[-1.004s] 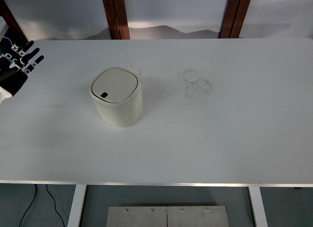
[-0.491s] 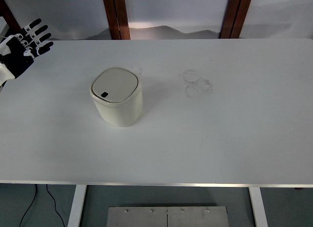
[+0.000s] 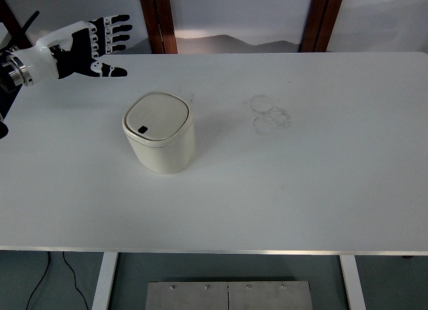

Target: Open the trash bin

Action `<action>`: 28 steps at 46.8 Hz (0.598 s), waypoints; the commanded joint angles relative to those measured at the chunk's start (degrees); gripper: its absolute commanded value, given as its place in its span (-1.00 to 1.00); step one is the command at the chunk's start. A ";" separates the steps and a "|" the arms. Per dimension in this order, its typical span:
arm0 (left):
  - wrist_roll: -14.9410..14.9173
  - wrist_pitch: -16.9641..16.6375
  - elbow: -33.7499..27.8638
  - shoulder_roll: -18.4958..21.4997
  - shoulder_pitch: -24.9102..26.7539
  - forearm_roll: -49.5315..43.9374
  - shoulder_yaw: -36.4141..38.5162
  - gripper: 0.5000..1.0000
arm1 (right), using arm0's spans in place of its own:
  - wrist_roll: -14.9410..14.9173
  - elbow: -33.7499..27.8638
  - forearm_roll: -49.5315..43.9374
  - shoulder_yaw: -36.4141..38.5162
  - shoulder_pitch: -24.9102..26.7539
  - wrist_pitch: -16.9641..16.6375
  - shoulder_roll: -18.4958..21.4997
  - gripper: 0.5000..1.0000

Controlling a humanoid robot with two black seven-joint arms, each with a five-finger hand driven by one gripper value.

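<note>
A small cream trash bin [image 3: 160,133] stands upright on the white table [image 3: 301,183], left of centre. Its flat lid [image 3: 157,116] is down, with a small dark button near its front edge. My left hand [image 3: 100,44] is raised over the table's far left corner, up and to the left of the bin and well apart from it. Its fingers are spread flat and hold nothing. The right arm does not show.
Faint ring-shaped marks [image 3: 269,113] stain the table right of the bin. Brown wooden posts [image 3: 158,19] stand behind the table's far edge. A grey metal plate [image 3: 227,295] lies on the floor below the near edge.
My left hand has risen from the left edge and swung right, toward the bin, with its fingers still spread. The bin has not moved.
</note>
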State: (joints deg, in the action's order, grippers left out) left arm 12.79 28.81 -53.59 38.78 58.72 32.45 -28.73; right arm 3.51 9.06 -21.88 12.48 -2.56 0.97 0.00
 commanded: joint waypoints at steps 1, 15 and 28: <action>-0.05 1.69 -1.16 0.07 0.43 2.35 0.08 1.00 | 0.00 0.00 0.00 0.00 0.01 0.00 0.00 0.98; 0.04 6.19 -4.94 2.88 2.63 8.85 0.26 1.00 | 0.00 0.00 -0.09 0.00 0.01 0.00 0.00 0.98; 0.13 6.19 -8.63 4.91 3.25 18.87 0.26 1.00 | 0.00 0.00 0.00 0.00 0.01 0.00 0.00 0.98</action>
State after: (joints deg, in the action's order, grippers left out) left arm 12.92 35.01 -60.30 43.34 61.95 49.59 -28.47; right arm 3.52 9.05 -21.89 12.49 -2.55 0.97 0.00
